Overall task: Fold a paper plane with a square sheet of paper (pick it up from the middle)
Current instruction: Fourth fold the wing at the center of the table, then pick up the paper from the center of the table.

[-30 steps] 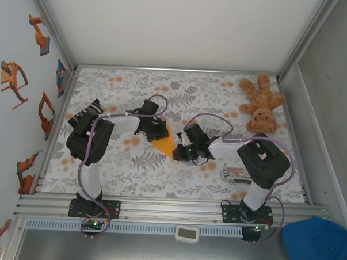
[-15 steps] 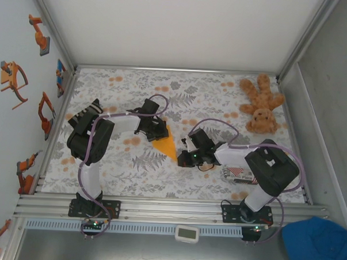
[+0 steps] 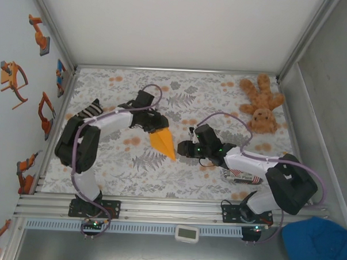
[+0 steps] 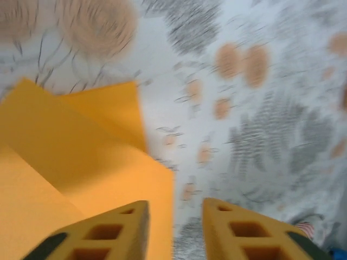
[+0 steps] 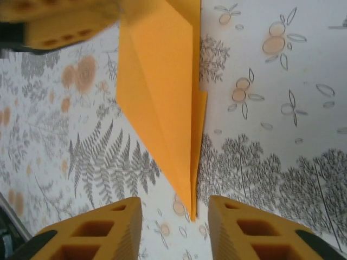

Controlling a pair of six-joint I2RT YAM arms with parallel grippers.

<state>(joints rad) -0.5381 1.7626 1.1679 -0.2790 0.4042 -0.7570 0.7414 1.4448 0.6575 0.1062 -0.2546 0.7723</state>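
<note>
Both just sprung open: left end effector (image 4: pixel 174 211) parted by the wide tail, right end effector (image 5: pixel 174 208) parted just off the nose, gripping nothing. Released narrow pointed bright-orange paper plane (image 3: pixel 163 142), still up at the left jaws, above floral-patterned white worktop (image 3: pixel 221 97) between the two, slimmer and sharper than a second ago. Reads as last fold pressed and let go; probably done or nearly, pending a crease check.
</note>
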